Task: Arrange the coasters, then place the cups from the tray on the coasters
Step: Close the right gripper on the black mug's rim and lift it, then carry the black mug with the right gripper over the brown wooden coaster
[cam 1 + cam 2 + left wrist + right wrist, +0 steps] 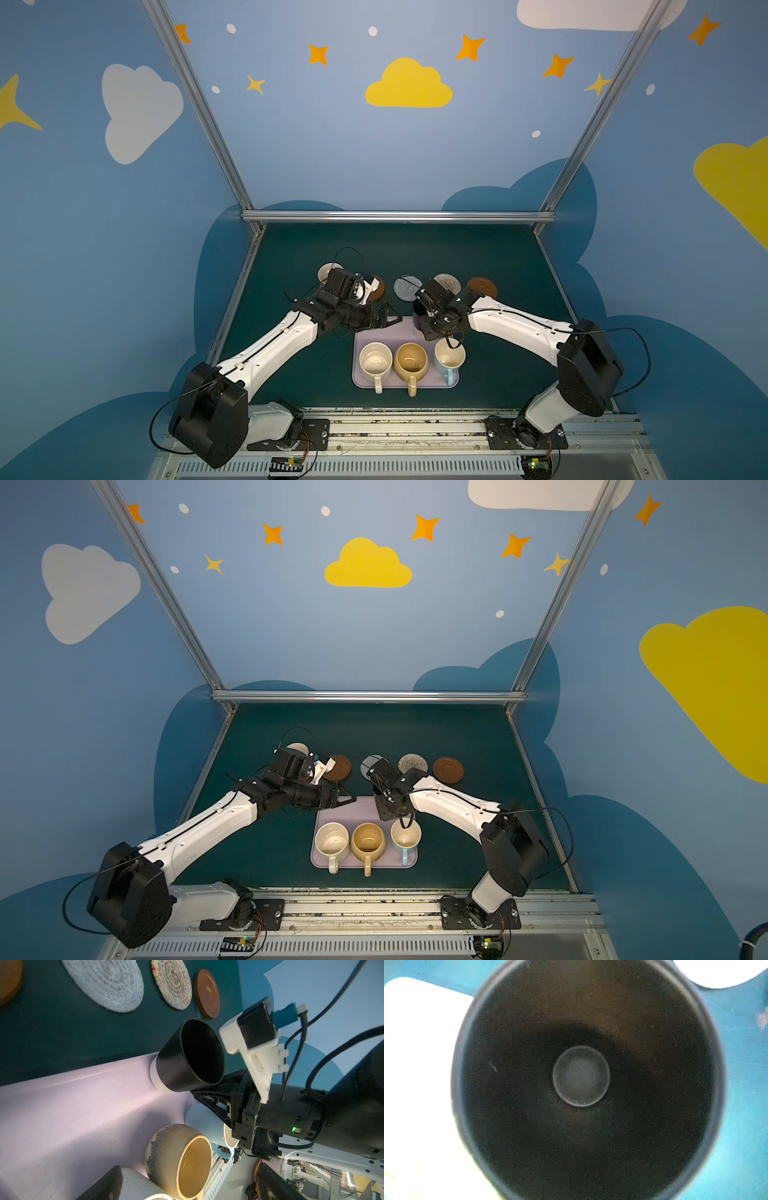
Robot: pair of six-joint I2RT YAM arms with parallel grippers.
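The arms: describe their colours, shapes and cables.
The left arm and right arm share white tapered link shells, boxy black joint housings and thin black cables looping outside. Fingers are black open trusses. A white printed bracket carries a black camera with a blue connector; a green light glows.

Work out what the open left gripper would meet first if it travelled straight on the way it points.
Probably the black mug and the right gripper gripping it at the far edge of the tray, just ahead of the left gripper. Heights are unclear, so it might pass over.
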